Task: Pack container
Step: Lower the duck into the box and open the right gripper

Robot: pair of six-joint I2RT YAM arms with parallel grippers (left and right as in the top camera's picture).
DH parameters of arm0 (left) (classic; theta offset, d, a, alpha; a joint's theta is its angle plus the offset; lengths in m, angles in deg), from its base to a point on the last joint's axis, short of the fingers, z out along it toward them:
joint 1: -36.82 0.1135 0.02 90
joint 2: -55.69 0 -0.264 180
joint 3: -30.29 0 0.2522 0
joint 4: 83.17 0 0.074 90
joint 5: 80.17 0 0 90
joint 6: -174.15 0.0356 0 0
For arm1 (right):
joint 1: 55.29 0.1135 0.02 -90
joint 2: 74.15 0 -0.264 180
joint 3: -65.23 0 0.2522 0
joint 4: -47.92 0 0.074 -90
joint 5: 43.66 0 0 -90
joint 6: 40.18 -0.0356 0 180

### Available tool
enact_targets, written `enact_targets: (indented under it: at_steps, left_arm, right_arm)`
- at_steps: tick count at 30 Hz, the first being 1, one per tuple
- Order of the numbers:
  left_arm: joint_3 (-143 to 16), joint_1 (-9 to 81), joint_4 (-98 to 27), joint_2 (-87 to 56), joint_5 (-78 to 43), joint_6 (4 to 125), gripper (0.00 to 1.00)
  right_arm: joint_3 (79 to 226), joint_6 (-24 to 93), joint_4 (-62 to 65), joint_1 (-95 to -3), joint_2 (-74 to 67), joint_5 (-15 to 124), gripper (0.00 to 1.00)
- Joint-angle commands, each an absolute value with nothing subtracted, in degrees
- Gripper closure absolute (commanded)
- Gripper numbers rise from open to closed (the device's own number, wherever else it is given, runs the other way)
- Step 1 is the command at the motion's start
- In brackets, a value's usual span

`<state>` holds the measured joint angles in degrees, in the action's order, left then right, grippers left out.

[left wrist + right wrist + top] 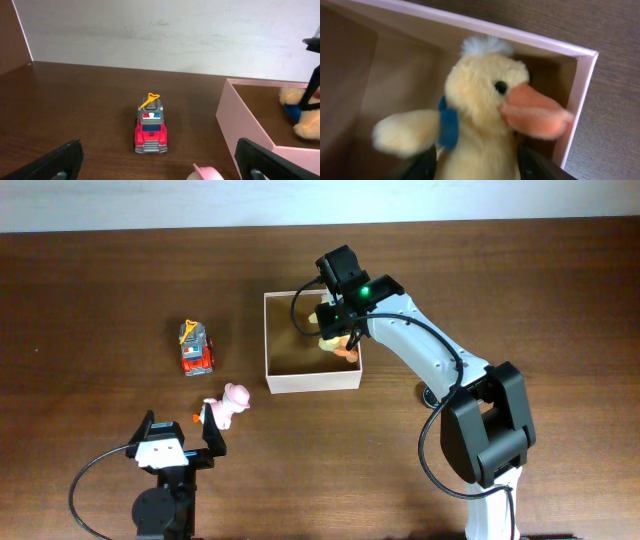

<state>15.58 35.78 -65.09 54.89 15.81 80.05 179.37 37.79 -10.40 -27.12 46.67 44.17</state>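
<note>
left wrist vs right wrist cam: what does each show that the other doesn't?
Left wrist only: a red fire truck on the table, the top of a pink toy at the bottom edge, and the left gripper, open and empty.
Right wrist only: the face of the plush duck, with orange beak, dark eye and white tuft. The right gripper has a finger on each side of the body; whether it squeezes is unclear.
Both: the duck inside the container.
</note>
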Motion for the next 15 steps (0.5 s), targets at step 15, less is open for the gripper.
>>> enact_targets:
  at_steps: [15]
  left_arm:
    - [16.0,36.1,-65.2,55.2,15.2,80.8,0.01]
  right_arm:
    - [183.5,37.5,-4.2,-31.5,44.7,42.0,0.44]
